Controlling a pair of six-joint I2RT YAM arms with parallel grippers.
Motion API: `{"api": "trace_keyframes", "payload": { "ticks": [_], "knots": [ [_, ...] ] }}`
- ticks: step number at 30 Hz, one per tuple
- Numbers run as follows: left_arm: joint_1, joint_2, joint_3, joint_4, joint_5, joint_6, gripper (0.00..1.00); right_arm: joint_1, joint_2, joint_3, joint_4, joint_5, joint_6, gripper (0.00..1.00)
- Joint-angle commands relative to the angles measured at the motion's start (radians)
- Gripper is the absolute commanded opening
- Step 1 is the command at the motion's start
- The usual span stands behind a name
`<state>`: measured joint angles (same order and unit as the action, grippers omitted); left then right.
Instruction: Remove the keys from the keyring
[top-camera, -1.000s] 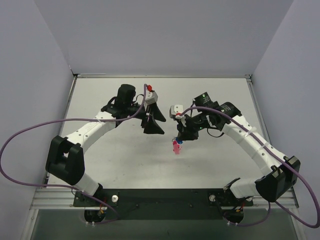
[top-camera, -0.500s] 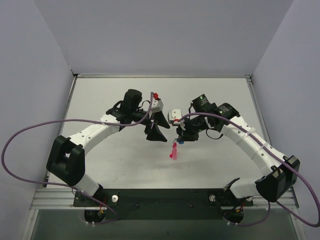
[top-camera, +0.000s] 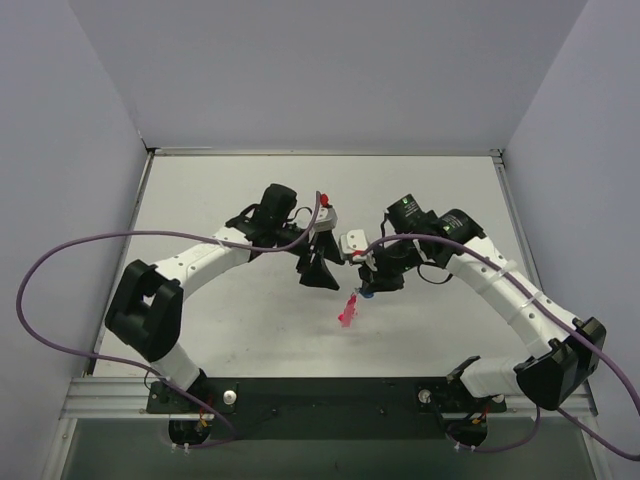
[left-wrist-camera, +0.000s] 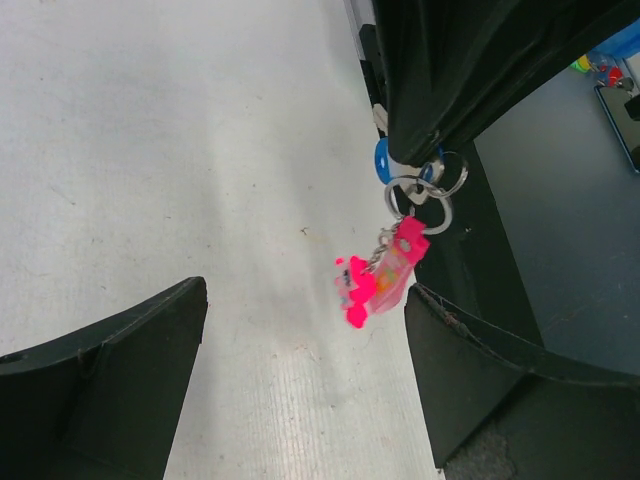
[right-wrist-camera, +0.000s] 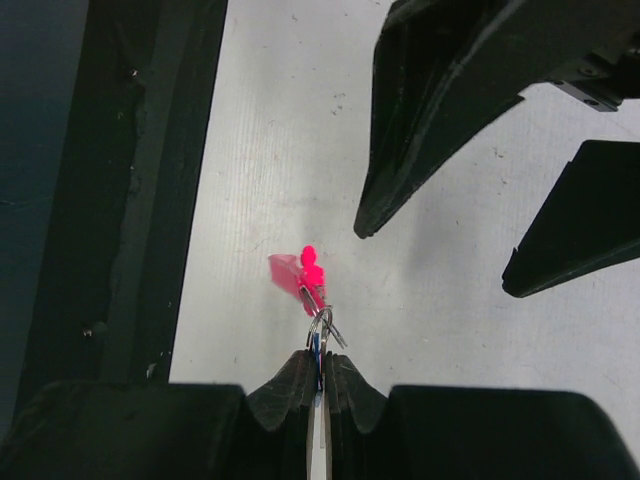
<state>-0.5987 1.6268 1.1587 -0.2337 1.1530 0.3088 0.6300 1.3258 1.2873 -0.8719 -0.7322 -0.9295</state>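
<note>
Right pincer (right-wrist-camera: 320, 368) is clamped on the blue key (left-wrist-camera: 383, 158); keyring (left-wrist-camera: 432, 192) and pink keys (left-wrist-camera: 378, 280) dangle below, long axes pointing down toward the surface (top-camera: 250, 320). Left pincer (top-camera: 325, 262) gapes just left.

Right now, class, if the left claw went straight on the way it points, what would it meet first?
Probably the pink keys, dangling below the right claw and dead ahead of the open left claw; depth is unclear.

3 lavender walls (top-camera: 330, 70) enclose white table (top-camera: 250, 325).
</note>
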Motion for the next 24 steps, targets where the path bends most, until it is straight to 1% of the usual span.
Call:
{"api": "trace_keyframes", "payload": {
  "ticks": [1, 4, 5, 6, 8, 11, 15, 17, 19, 24],
  "knots": [
    [0.004, 0.054, 0.101, -0.071, 0.047, 0.07, 0.9, 0.008, -0.033, 0.003, -0.059, -0.064, -0.045, 0.0],
    [0.004, 0.091, 0.128, -0.082, 0.077, 0.073, 0.9, 0.011, -0.008, 0.0, -0.073, -0.093, -0.057, 0.0],
    [0.004, 0.094, 0.101, -0.052, 0.092, 0.058, 0.9, 0.017, 0.01, 0.004, -0.076, -0.092, -0.058, 0.0],
    [0.002, 0.091, 0.082, 0.039, 0.096, -0.001, 0.9, 0.029, 0.018, 0.009, -0.088, -0.082, -0.058, 0.0],
    [0.002, 0.087, 0.049, 0.121, 0.106, -0.06, 0.9, 0.04, 0.036, 0.026, -0.095, -0.067, -0.055, 0.0],
    [0.002, 0.097, 0.049, 0.122, 0.125, -0.073, 0.9, 0.062, 0.056, 0.044, -0.098, -0.039, -0.052, 0.0],
    [-0.004, 0.105, 0.024, 0.218, 0.142, -0.158, 0.9, 0.096, 0.085, 0.098, -0.095, 0.005, -0.022, 0.0],
    [-0.009, 0.107, 0.012, 0.22, 0.146, -0.166, 0.89, 0.108, 0.101, 0.112, -0.096, 0.034, -0.011, 0.0],
    [-0.015, 0.11, 0.003, 0.255, 0.148, -0.166, 0.88, 0.114, 0.105, 0.127, -0.093, 0.06, 0.006, 0.0],
    [-0.024, 0.116, -0.008, 0.278, 0.215, -0.191, 0.84, 0.117, 0.099, 0.141, -0.091, 0.12, 0.021, 0.0]
  ]
}}
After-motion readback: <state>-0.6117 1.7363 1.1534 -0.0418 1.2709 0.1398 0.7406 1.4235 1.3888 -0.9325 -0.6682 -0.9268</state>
